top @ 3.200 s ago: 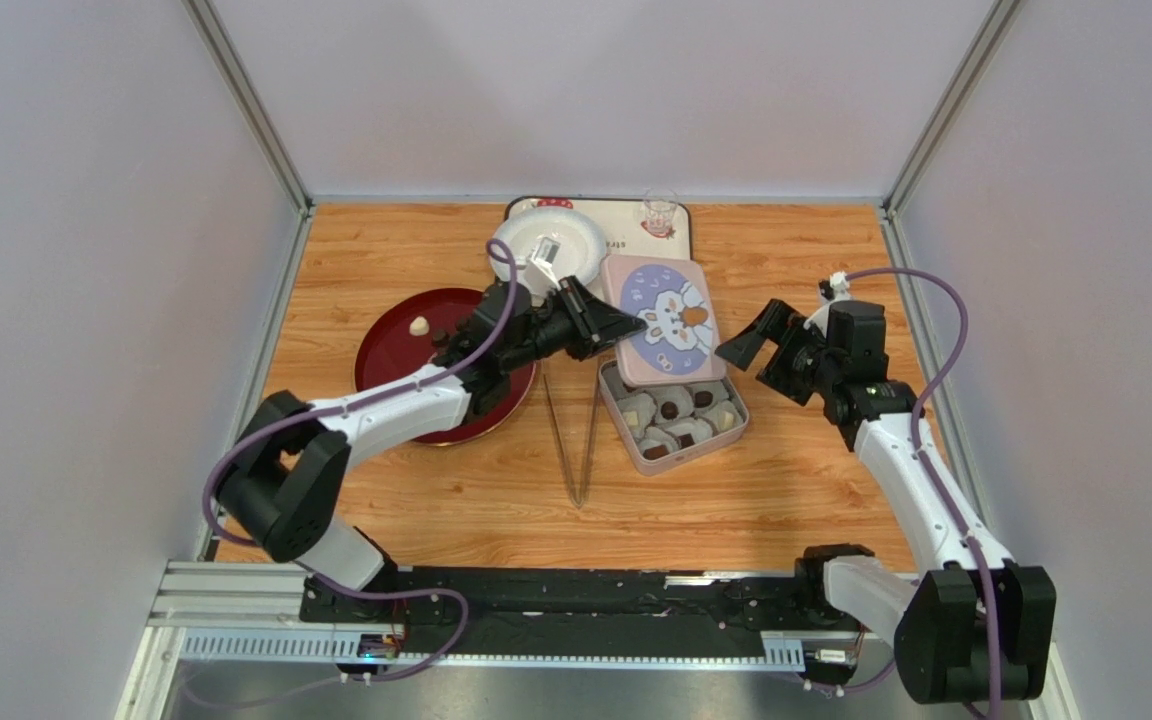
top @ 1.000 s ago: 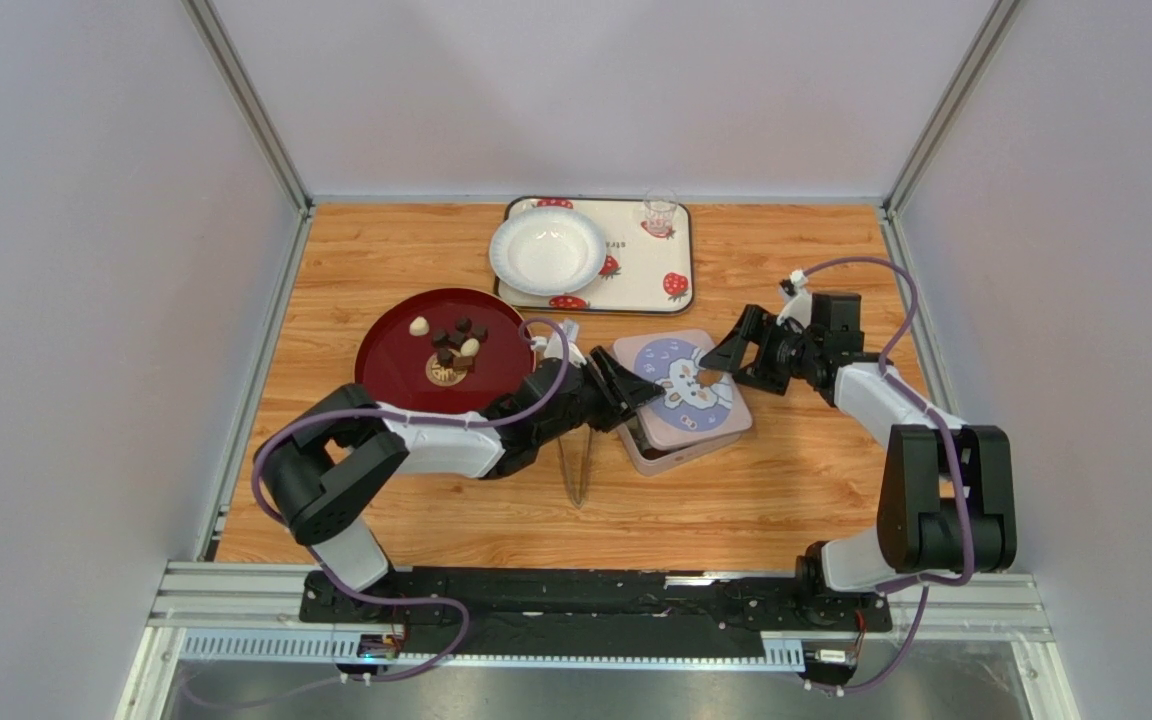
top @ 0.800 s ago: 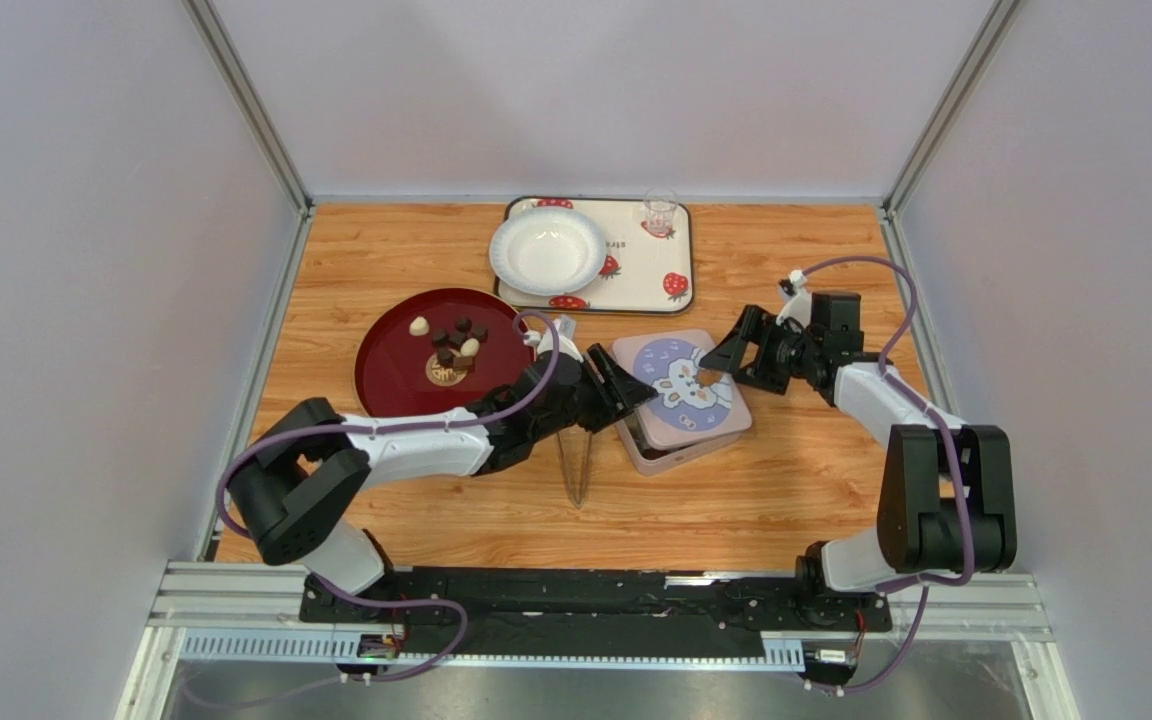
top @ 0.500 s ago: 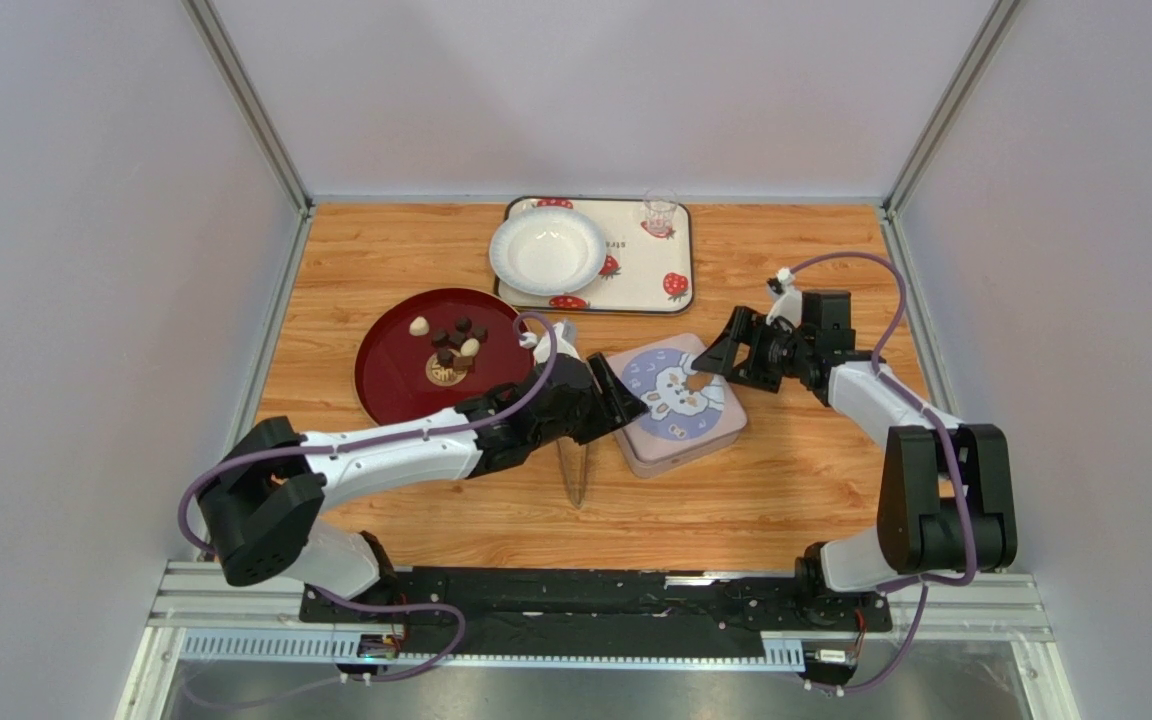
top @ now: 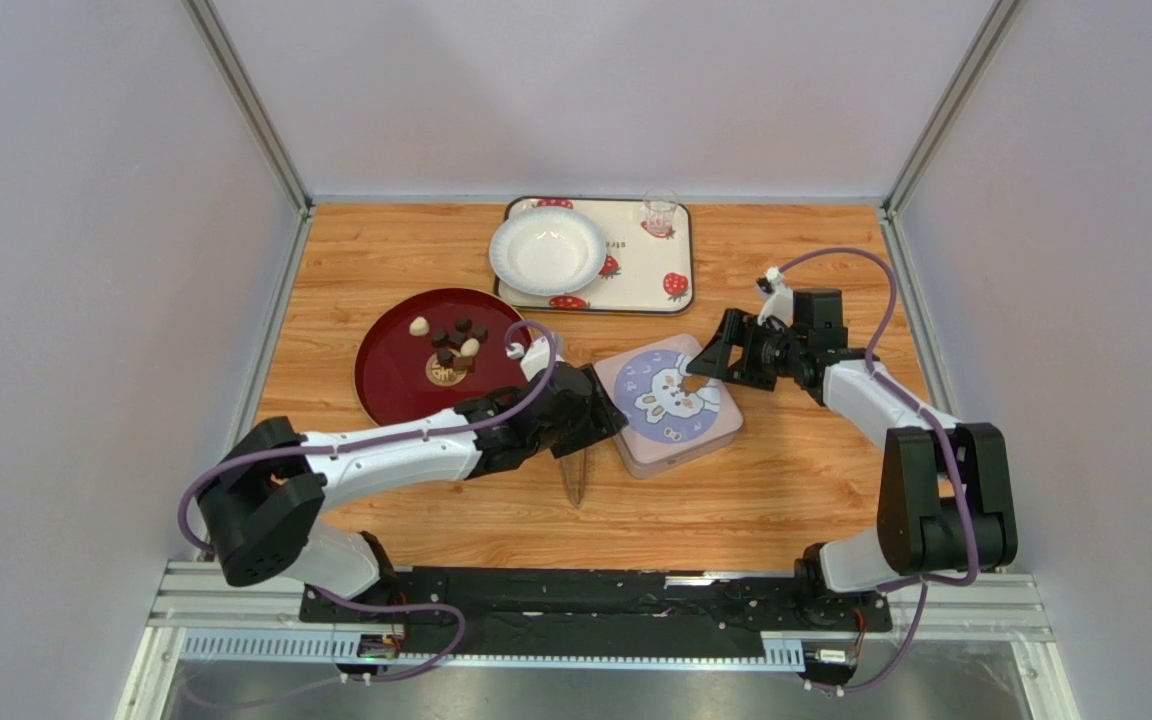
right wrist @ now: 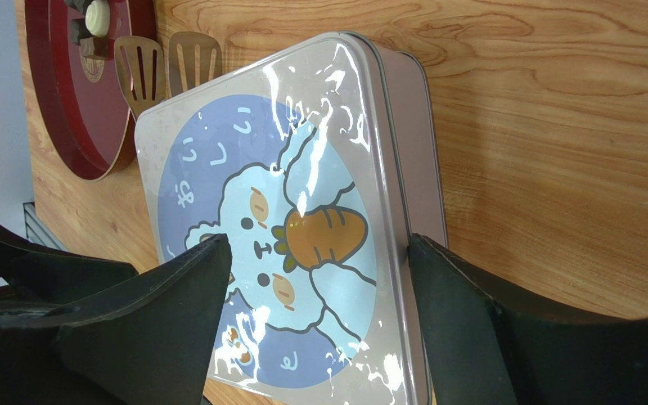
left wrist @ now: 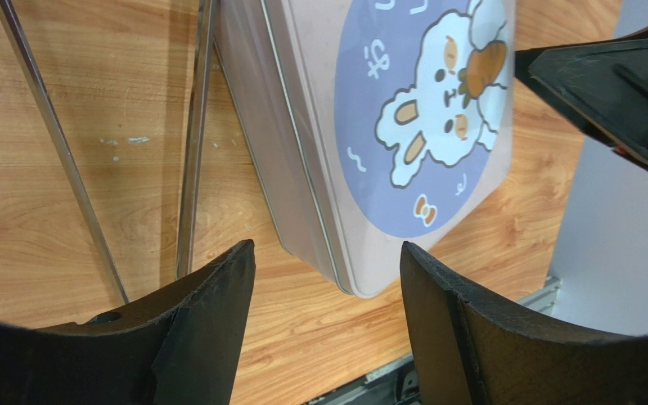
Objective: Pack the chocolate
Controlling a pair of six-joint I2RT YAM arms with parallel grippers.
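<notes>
Both pincers stand released, empty. Just ahead of the left gripper's [left wrist: 327, 253] parted jaws lies a corner of the closed bunny tin [top: 668, 405]; metal tongs [left wrist: 192, 135] lie leftward, long axis running away from it. The right gripper [right wrist: 319, 243] hovers at the tin's opposite side. Chocolate [top: 455, 345] sits on the red plate [top: 387, 368], beyond and left of the left gripper, likely the nearer arm.

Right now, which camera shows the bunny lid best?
The right wrist view: the bunny fills the frame, carrot and all. The left wrist view clips it at the edge; the top view shows it tiny.
</notes>
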